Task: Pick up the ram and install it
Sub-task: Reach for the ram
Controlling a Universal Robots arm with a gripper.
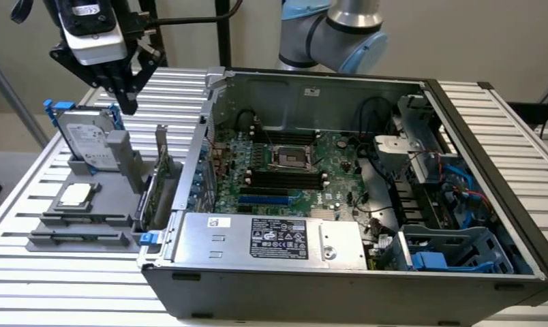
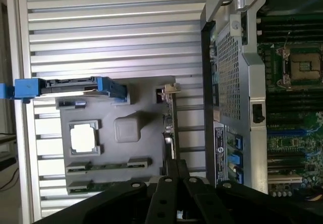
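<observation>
Hovering with fingers together and empty, the tool (image 1: 129, 103) is above the gray fixture (image 2: 146, 133); the ram (image 2: 81, 186) lies below it, not yet picked up or installed.

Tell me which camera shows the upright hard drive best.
The exterior view: the hard drive shows its broad labelled face, standing in the gray holder. The wrist view looks down on its thin edge.

Diffuse, even light; glare whitens the slatted table (image 2: 116, 12); soft shadow fills the open case (image 1: 328, 95).
</observation>
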